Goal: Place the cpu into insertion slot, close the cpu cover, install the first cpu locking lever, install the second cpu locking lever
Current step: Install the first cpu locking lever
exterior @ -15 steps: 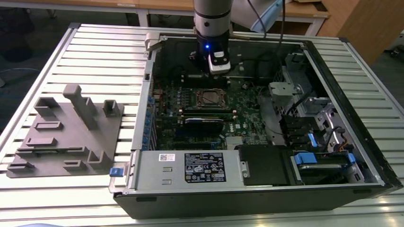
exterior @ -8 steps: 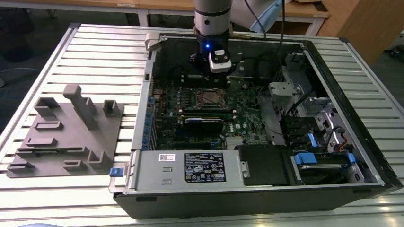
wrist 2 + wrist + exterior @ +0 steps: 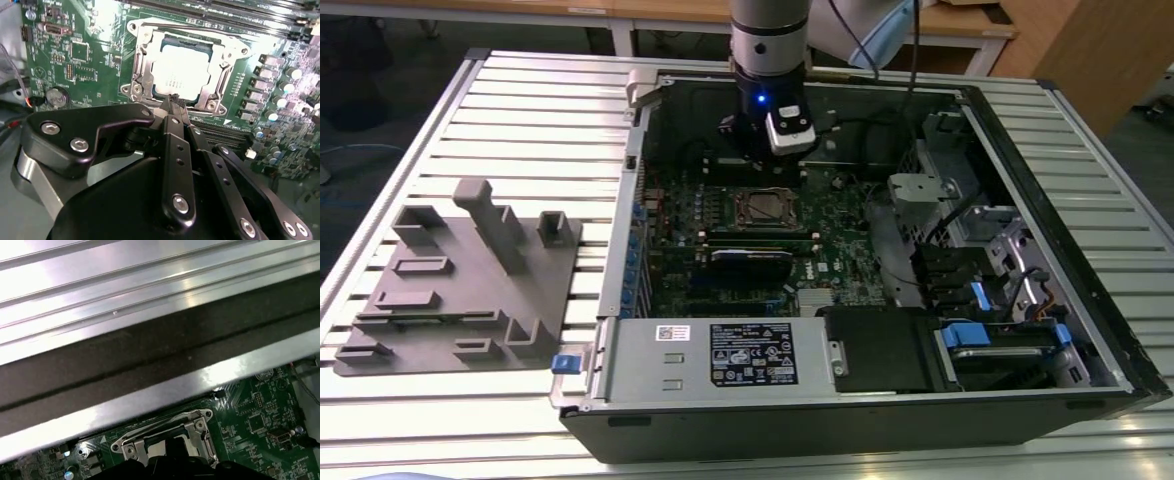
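While my black gripper (image 3: 175, 100) hangs with fingertips pressed together, gripping nothing, the pale square silvery cpu (image 3: 181, 69) lies seated in the metal-rimmed insertion slot (image 3: 137, 75) just beyond its tips.

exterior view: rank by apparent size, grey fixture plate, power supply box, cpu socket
1. Grey fixture plate: clearly largest.
2. Power supply box: smaller than the plate.
3. Insertion slot: clearly smallest, though it lies deeper in the case.

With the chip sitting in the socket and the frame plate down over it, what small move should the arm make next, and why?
Probably a short descent toward the socket's edge to work a locking lever. In the second wrist view the cpu lies in the insertion slot with the cpu cover down around it, and the gripper hangs just short of it, holding nothing.
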Tool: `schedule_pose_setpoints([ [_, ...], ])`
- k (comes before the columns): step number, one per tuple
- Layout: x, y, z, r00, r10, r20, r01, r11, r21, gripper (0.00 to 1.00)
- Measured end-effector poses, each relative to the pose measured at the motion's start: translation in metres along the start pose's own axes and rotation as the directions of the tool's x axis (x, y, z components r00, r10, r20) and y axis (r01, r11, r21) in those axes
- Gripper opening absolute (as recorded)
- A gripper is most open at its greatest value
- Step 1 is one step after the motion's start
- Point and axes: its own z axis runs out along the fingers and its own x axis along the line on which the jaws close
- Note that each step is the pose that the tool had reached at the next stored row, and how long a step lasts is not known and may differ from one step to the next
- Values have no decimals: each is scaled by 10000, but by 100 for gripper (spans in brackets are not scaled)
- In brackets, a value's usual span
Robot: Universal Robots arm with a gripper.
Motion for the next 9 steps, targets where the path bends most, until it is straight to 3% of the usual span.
schedule_pose_setpoints([
  [5,2,0,18,9990,-431,-85,433,9984,358,11],
  [9,4,-1,28,9963,-846,-119,850,9958,343,11],
])
